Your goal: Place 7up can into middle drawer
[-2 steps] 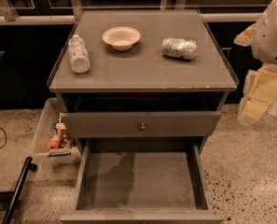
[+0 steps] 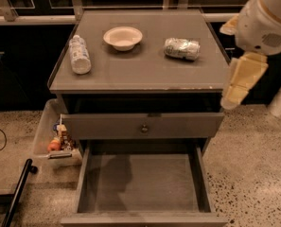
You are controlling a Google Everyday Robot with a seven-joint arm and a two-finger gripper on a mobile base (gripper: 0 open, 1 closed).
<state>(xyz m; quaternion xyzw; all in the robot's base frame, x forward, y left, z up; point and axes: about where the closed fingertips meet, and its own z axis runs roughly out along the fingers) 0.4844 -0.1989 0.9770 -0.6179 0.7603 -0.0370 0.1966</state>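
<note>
- I see the gripper (image 2: 241,82) hanging beside the cabinet top's (image 2: 144,74) right edge, holding nothing. It is wide open.
- The 7up can (image 2: 181,48) lies on its side, far right on top.
- The middle drawer (image 2: 144,183) stands pulled open on the near side.

The gripper (image 2: 232,91) hangs just beside the front right corner of the cabinet (image 2: 144,74), and the arm (image 2: 267,18) above it is cut off by the top and right edges. The middle drawer (image 2: 142,183) has its front wall clipped by the bottom edge and its rear floor hidden under the knobbed drawer (image 2: 142,126). The print on the 7up can (image 2: 181,48) cannot be read, and the items in the floor bin (image 2: 43,126) are too small to tell.
</note>
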